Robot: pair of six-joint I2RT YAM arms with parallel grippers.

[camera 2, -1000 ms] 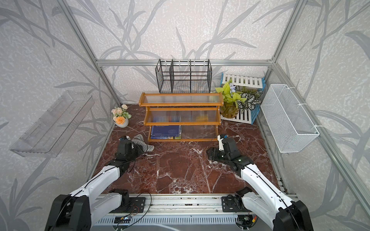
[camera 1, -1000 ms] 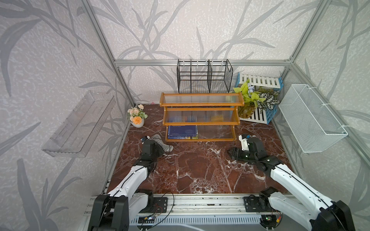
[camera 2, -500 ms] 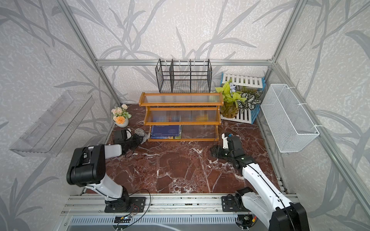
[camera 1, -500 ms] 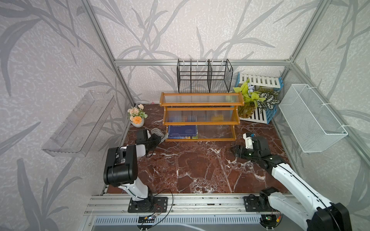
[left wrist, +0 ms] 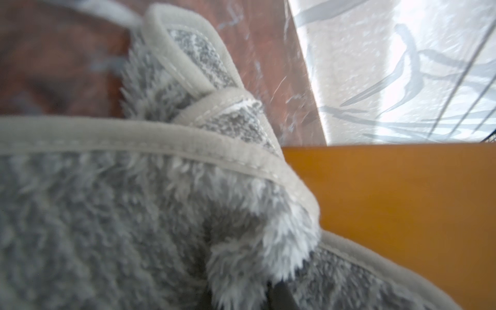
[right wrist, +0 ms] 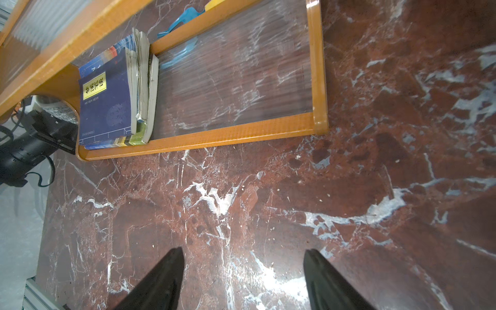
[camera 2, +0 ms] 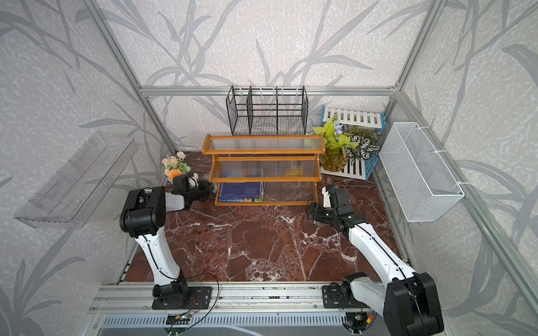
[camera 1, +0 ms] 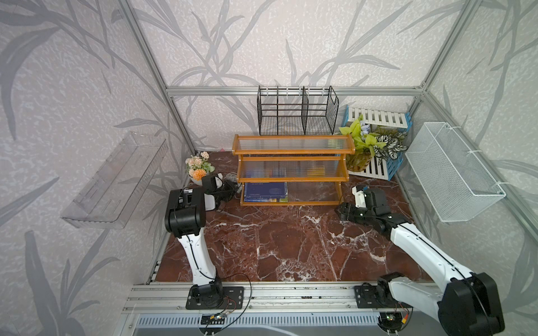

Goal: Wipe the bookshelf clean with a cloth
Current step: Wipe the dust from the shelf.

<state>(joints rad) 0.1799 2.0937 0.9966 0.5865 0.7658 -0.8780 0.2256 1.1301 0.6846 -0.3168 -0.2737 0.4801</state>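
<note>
Since a second ago, the left arm (camera 1: 186, 209) has been lowered a little, and the left gripper (camera 1: 230, 188) has been brought to the left end of the bookshelf (camera 1: 292, 179). The cloth (left wrist: 134, 214) is kept clamped in it, right by the orange wood. The right gripper (right wrist: 243, 252) is held apart over the floor (right wrist: 268, 201). A yellow label (right wrist: 94, 85) with Chinese signs is seen on a blue book (right wrist: 107, 112).

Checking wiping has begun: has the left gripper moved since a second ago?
Yes. The left gripper, holding the cloth, moved rearward beside the bookshelf's left end, toward the flower pot.
</note>
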